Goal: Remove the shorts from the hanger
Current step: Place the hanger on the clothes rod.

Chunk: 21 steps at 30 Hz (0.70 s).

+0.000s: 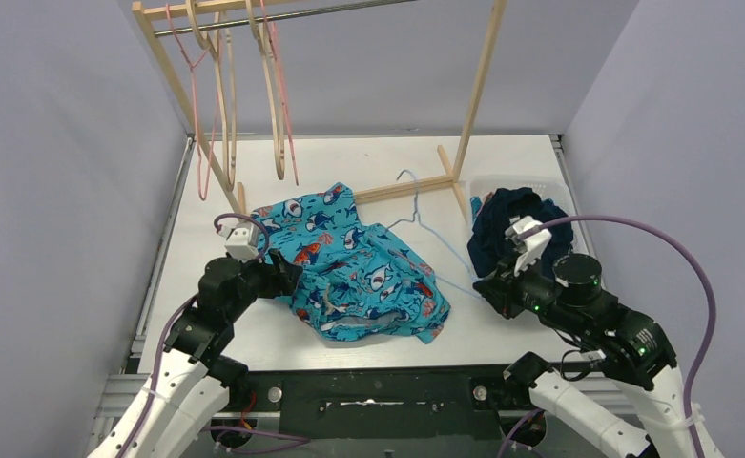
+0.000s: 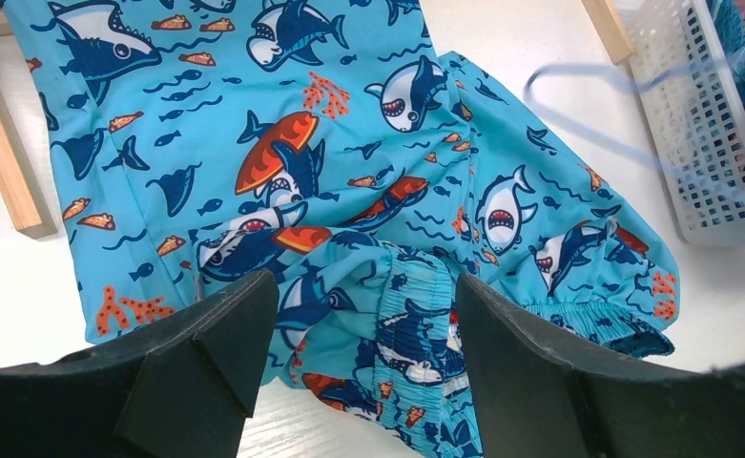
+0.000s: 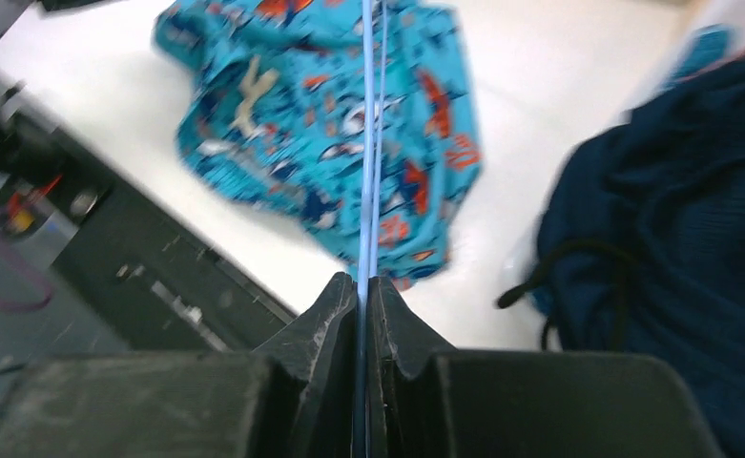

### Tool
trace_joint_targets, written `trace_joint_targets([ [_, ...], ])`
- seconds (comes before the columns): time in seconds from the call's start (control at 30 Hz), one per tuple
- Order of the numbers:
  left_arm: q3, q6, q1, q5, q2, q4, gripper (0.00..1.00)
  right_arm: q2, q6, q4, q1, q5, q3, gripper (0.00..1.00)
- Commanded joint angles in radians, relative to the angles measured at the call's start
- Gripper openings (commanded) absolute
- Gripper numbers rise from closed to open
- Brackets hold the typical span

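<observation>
White table point(image 1: 378, 157), lilac-grey walls point(image 1: 53, 191) on three sides. Wooden clothes rack point(image 1: 478, 86) stands on the far half, its foot bar point(image 1: 402, 189) lying across the tabletop. Metal rail point(image 1: 292, 16) runs along the top. Pink wire hangers point(image 1: 196, 124) and pale wooden hangers point(image 1: 273, 119) hang from its left end. White plastic mesh basket point(image 2: 693, 143) sits far right, just beside the rack's foot. Black metal frame point(image 1: 368, 391) runs along the near edge.
</observation>
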Motion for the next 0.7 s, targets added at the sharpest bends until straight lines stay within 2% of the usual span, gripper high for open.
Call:
trace_joint_targets([
  [0.0,0.056,-0.001,-0.006,-0.016,-0.001,0.017,0.68,-0.037,0.034,0.197,-0.007,0.319,0.009,0.00],
  [0.27,0.050,-0.003,-0.015,-0.007,0.003,0.014,0.68,0.004,0.022,0.605,-0.006,0.268,-0.101,0.00],
  [0.6,0.049,-0.004,-0.020,-0.001,0.033,0.029,0.68,0.166,-0.080,0.944,-0.002,0.255,0.003,0.00],
  [0.67,0.049,-0.003,-0.021,-0.001,0.039,0.032,0.68,0.217,-0.083,0.962,-0.001,0.251,0.056,0.00],
])
